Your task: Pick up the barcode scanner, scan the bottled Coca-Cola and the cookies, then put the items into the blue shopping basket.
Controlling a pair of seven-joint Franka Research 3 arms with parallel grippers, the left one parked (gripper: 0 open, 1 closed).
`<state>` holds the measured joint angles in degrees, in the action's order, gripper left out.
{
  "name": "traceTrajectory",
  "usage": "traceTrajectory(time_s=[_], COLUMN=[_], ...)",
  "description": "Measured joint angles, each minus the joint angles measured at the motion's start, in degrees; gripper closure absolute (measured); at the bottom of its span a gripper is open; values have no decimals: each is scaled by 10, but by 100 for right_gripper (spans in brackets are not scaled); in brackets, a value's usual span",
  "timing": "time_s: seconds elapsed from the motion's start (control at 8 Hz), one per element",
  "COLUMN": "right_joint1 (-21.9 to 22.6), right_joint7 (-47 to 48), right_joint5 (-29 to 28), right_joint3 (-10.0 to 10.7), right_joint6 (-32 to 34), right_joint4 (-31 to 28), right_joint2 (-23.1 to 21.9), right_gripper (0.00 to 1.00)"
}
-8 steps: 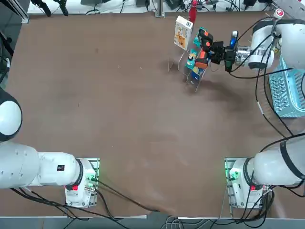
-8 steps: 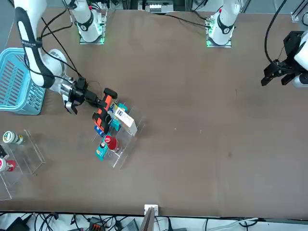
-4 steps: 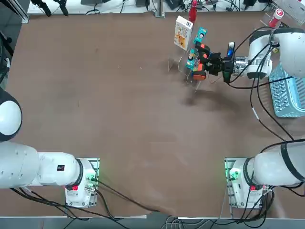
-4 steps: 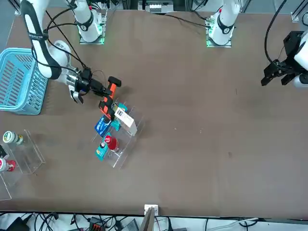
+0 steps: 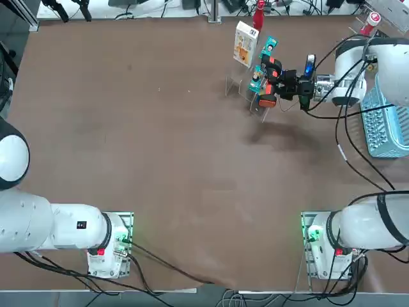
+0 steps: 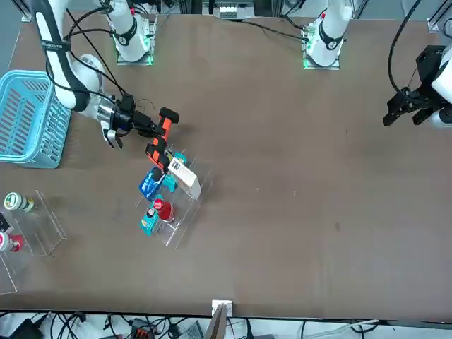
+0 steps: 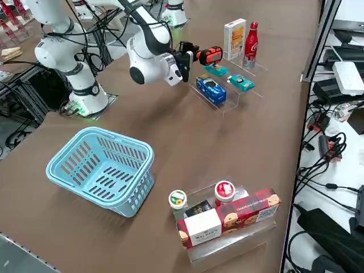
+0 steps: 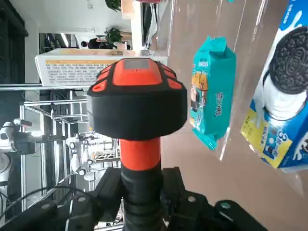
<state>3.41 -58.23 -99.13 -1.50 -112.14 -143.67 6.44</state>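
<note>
The barcode scanner [image 8: 137,103] is gripped by its black handle in the right pincer [image 8: 144,190]. The cookies [image 8: 98,67] are seen just beyond the scanner's head.

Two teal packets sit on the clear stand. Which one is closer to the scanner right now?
The teal packet directly beneath the barcode scanner held by the right gripper. The other teal packet lies further along the stand, in front of the bottled Coca-Cola.

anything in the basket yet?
No. In the right side view the basket holds nothing; only its slotted blue floor shows, and the Coke and cookies stand on the clear rack.
</note>
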Motion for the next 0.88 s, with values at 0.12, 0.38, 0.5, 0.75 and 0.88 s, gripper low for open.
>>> traceTrajectory(time_s=[0.12, 0.38, 0.5, 0.75, 0.88], right_joint1=[-1, -18, -36, -57, -56], right_joint7=[5, 52, 90, 186, 245], right_joint5=[10, 119, 192, 346, 424], right_joint3=[2, 9, 11, 14, 12], right_joint6=[0, -2, -2, -5, -16], right_joint4=[1, 31, 63, 118, 135], right_joint2=[0, 0, 0, 0, 0], right_gripper=[56, 56, 56, 56, 56])
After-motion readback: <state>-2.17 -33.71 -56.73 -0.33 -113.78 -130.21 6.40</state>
